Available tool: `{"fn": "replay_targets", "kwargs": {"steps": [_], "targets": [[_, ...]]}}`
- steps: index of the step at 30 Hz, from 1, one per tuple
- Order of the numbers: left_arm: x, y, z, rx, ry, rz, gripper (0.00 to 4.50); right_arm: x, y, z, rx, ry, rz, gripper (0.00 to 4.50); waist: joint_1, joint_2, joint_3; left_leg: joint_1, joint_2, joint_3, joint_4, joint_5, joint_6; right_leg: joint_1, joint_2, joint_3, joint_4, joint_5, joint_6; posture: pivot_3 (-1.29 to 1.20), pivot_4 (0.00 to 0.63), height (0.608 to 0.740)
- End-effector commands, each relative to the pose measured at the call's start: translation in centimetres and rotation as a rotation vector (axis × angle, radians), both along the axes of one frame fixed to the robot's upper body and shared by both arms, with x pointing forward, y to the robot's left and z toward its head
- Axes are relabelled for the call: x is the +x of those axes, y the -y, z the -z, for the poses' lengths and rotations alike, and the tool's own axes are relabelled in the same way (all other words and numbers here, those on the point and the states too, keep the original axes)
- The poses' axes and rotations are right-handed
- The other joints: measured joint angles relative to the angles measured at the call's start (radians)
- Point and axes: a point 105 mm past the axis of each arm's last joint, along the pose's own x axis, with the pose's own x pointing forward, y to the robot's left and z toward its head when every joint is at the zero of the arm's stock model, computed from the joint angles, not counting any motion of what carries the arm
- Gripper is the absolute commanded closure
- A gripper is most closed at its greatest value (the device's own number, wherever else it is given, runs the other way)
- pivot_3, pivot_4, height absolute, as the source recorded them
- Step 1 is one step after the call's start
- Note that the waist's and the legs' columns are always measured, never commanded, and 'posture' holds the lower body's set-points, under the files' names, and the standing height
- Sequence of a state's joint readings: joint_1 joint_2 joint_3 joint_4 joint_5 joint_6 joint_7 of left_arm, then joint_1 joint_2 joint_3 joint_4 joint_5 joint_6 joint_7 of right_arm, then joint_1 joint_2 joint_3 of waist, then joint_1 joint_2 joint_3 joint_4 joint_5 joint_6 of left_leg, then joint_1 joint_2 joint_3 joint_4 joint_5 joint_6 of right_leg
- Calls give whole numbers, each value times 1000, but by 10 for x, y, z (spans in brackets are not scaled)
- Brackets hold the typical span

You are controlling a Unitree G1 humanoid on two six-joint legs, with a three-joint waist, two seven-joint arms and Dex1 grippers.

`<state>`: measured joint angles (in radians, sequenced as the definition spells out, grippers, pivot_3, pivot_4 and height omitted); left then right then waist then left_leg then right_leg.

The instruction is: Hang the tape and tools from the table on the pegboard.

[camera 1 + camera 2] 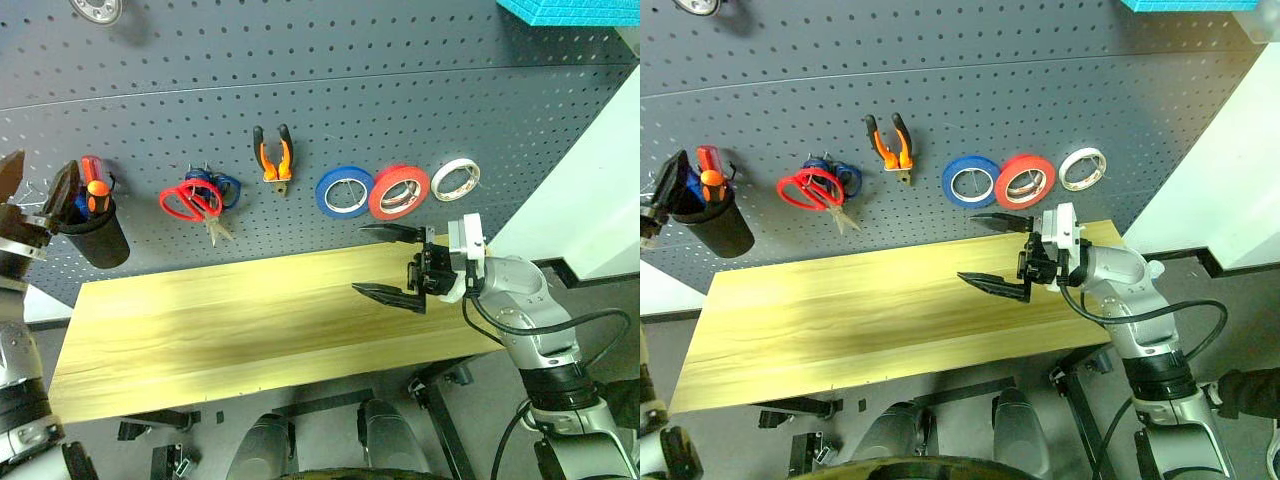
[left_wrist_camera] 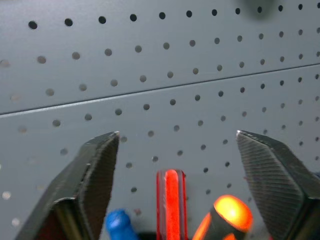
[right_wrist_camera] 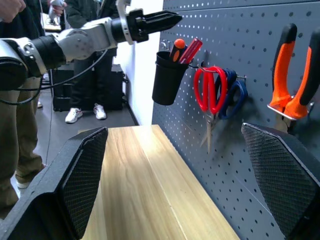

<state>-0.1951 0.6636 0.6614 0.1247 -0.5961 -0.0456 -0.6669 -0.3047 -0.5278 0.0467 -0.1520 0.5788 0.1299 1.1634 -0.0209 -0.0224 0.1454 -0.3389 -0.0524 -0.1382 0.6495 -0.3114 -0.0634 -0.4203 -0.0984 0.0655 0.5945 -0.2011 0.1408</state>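
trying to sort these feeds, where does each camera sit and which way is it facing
Head pair: looks down at the table and pegboard; right gripper open over the table.
Left wrist: faces the pegboard over the cup's screwdriver; left gripper, jaws apart.
Right wrist: looks along the table.
Shared: red scissors, pliers.

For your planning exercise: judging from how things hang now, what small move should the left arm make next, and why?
Probably draw the left gripper back from the black cup. Its jaws stand open above the cup, where the orange-and-black screwdriver already sits; the pliers, red scissors and red tape hang on the pegboard, and the table looks bare.
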Motion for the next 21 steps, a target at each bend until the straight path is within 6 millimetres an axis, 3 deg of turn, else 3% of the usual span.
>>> {"fn": "replay_targets", "kwargs": {"steps": [1,5,7,11,21], "targets": [[-26,6,-27,22,88,44,704,-1,8,-7,-3,44,24,0,0,0,0,0,0,0,0,0,0,0,0,0,0,0,0,-17,83,738],[-53,38,-10,39,-35,244,704,1,25,4,-39,21,73,0,2,0,0,0,0,0,0,0,0,0,0,0,0,0,0,-7,88,738],[-62,48,11,69,-141,285,704,2,35,12,-65,0,98,0,1,0,0,0,0,1,0,0,1,0,0,0,-1,0,0,-7,88,738],[-79,58,75,275,-386,270,704,1,61,38,-135,-44,179,0,5,1,0,1,0,1,0,0,1,1,0,1,0,-2,-3,2,93,738],[-102,82,178,239,-508,262,704,-15,127,105,-253,-155,426,0,5,2,0,2,0,2,2,-2,3,12,0,1,-5,-5,-1,-17,102,738]]}}
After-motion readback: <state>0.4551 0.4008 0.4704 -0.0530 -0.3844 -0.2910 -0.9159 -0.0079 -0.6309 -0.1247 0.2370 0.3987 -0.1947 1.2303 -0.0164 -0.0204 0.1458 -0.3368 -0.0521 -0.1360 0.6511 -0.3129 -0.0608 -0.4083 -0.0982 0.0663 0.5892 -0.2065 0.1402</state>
